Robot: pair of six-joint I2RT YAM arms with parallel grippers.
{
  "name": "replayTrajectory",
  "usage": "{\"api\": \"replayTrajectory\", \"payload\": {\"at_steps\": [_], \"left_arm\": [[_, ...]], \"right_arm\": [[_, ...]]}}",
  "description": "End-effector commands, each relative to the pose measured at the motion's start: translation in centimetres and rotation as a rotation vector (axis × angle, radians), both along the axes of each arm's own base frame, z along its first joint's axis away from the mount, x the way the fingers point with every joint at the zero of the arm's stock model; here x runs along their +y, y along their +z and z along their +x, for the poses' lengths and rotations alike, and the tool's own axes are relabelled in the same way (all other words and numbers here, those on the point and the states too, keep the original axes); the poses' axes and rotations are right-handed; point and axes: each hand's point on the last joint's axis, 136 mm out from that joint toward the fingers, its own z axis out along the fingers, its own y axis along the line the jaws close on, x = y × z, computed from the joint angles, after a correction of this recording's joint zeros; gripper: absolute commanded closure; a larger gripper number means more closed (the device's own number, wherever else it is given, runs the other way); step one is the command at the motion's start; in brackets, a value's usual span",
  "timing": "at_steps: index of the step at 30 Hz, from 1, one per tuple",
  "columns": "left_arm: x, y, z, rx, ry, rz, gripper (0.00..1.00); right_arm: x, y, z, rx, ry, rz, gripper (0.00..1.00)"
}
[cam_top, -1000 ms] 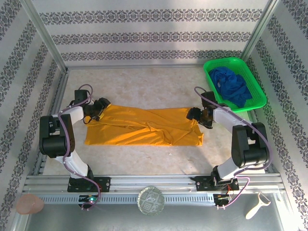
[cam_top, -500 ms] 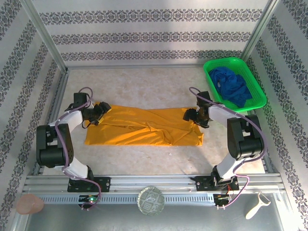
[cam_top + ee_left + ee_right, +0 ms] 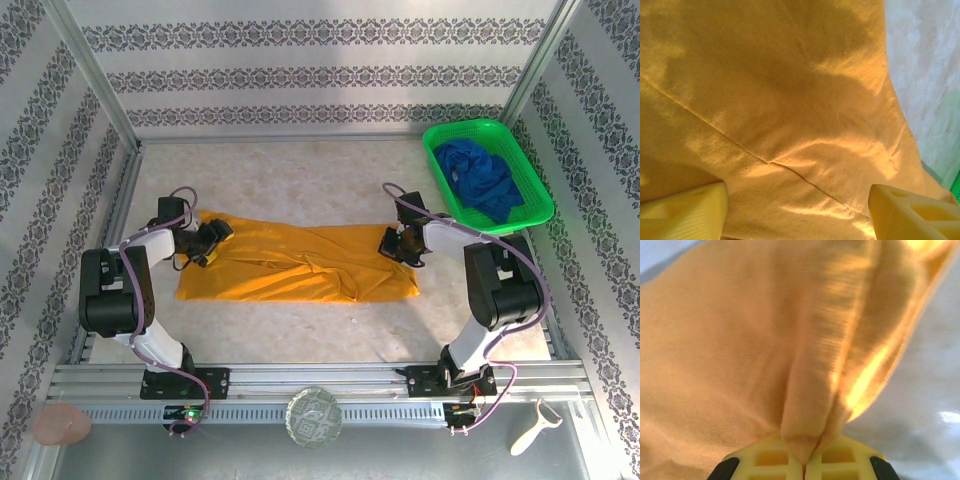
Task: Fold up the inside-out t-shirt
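Observation:
The inside-out t-shirt [image 3: 300, 262] lies as a long mustard-yellow band across the middle of the table, creased in its centre. At its far left corner my left gripper [image 3: 214, 240] hangs open, its two yellow fingertips [image 3: 907, 212] spread wide over smooth cloth [image 3: 790, 110] with a seam running between them. My right gripper [image 3: 394, 243] is at the shirt's far right corner. Its jaws are shut on a pinched fold of the cloth [image 3: 807, 405], which rises out from between the two yellow fingers [image 3: 771, 459].
A green basket [image 3: 533, 180] holding a dark blue garment [image 3: 482, 177] stands at the back right. Patterned walls and metal posts close in the table. On the front ledge lie a round glass dish [image 3: 314, 417], a peeler [image 3: 532, 428] and a pinkish lump [image 3: 62, 424].
The right gripper moved left onto the shirt's right corner and shut on the cloth. The left gripper shifted slightly down over the left corner, still open.

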Motion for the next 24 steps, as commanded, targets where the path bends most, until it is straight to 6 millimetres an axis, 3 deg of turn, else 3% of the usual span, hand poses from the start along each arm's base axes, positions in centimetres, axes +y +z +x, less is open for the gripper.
{"api": "replayTrajectory", "payload": {"at_steps": [1, 4, 9, 14, 17, 20, 24], "left_arm": [[0.2, 1.6, 0.5, -0.027, -0.030, 0.042, 0.26], [0.5, 1.5, 0.5, -0.019, -0.035, 0.065, 0.26], [-0.5, -1.0, -0.4, 0.023, -0.043, 0.042, 0.26], [-3.5, -2.4, -1.3, 0.040, -0.086, 0.032, 0.26], [-6.4, -2.2, -1.4, 0.022, -0.120, 0.020, 0.26], [-8.9, -1.1, -1.0, 0.004, -0.158, -0.001, 0.26], [-8.0, 0.9, -0.1, -0.022, -0.179, 0.084, 0.25]], "right_arm": [[0.4, 1.2, -0.1, -0.015, -0.016, 0.081, 1.00], [-0.9, 3.6, 0.8, -0.076, -0.055, 0.098, 1.00], [-3.1, 6.1, 1.2, -0.119, -0.084, 0.082, 1.00], [-5.6, 7.6, 0.7, -0.139, -0.119, 0.050, 1.00], [-7.0, 9.1, 0.4, -0.167, -0.141, 0.021, 1.00], [-6.7, 10.7, 0.2, -0.192, -0.126, 0.037, 1.00], [-5.3, 12.4, -0.1, -0.215, -0.102, 0.053, 1.00]]}}
